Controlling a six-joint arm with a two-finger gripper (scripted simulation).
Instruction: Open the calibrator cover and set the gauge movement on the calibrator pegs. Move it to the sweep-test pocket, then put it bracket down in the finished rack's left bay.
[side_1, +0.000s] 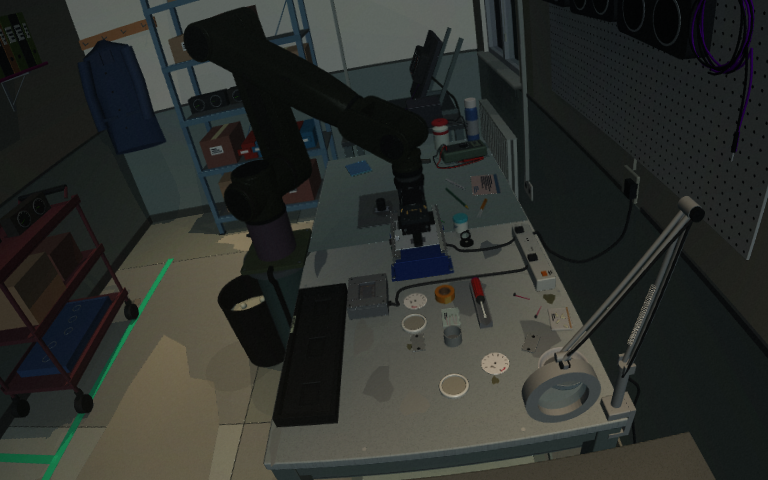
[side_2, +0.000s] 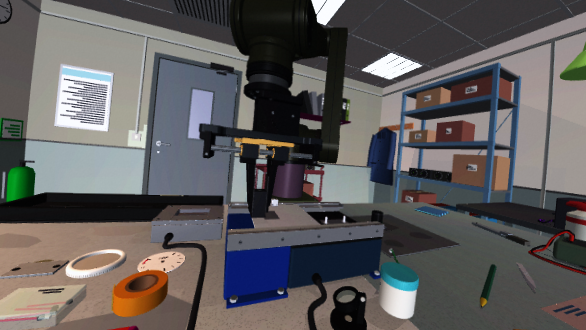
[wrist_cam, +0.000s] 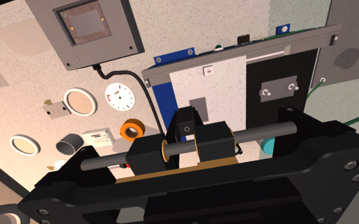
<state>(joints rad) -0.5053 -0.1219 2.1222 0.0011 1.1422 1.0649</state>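
Observation:
In the middle of the bench sits the blue calibrator (side_1: 420, 256) (side_2: 300, 252), its pale sliding cover (wrist_cam: 209, 89) (side_2: 280, 216) drawn to one side. The black recess beside it lies exposed, with two pegs (wrist_cam: 280, 89) (side_2: 326, 218) on a grey plate. My gripper (side_1: 418, 236) (side_2: 260, 202) (wrist_cam: 186, 126) stands on the cover, closed on the cover's small dark handle (wrist_cam: 198, 108). The gauge movement (side_1: 381, 205) (side_2: 377, 215) stands on a dark mat behind the calibrator. The grey sweep-test box (side_1: 367, 295) (wrist_cam: 87, 29) with its square pocket lies on the bench near the calibrator. The long black finished rack (side_1: 312, 351) lies along the bench edge.
A magnifier lamp (side_1: 563, 390) stands at the near corner. Dials (wrist_cam: 119, 96), bezel rings (wrist_cam: 80, 101), an orange tape roll (wrist_cam: 132, 130), a grey tube (wrist_cam: 69, 144) and a white jar (side_2: 398, 290) lie around the calibrator. A cable (wrist_cam: 137, 84) runs from the sweep-test box past the calibrator.

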